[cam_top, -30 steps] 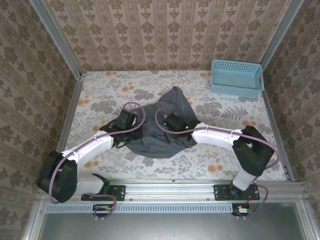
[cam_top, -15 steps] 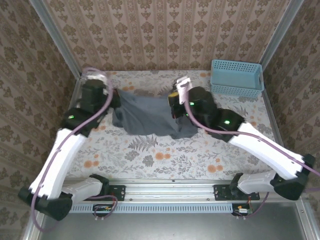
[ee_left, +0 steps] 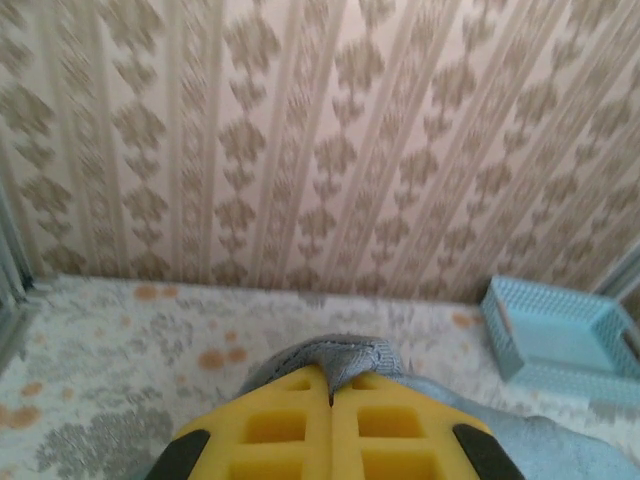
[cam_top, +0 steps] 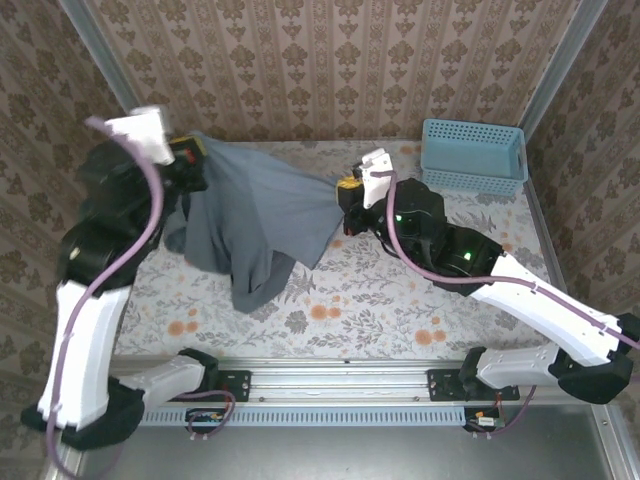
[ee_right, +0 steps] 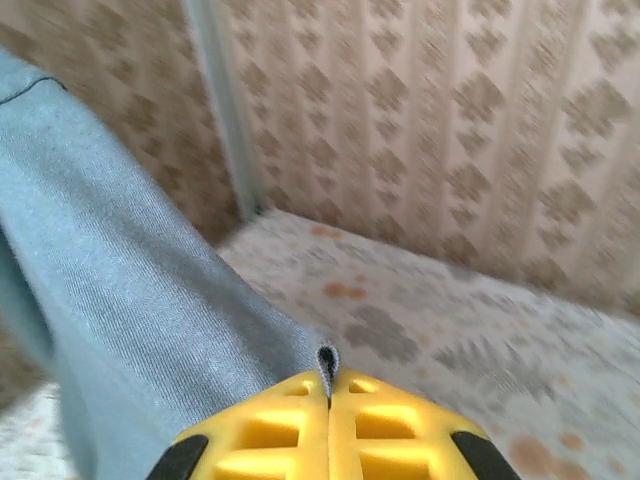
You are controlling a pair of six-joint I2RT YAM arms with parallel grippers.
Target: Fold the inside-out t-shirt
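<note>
Floral desk (cam_top: pixel 400 300): left claw (ee_left: pixel 330 380) and right claw (ee_right: pixel 330 380) clamp the dark slate-grey thin t-shirt (cam_top: pixel 260 210), stretched between them.
Spreading, seemingly; next, lay it flat.

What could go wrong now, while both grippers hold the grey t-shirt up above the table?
1. The right gripper pinches only a thin edge of the t-shirt at its fingertips, so the fabric may slip out if the arms pull apart.
2. The t-shirt hangs fairly smooth between it and the left gripper, its low end twisted near the table; laid down so, it may crease.
</note>
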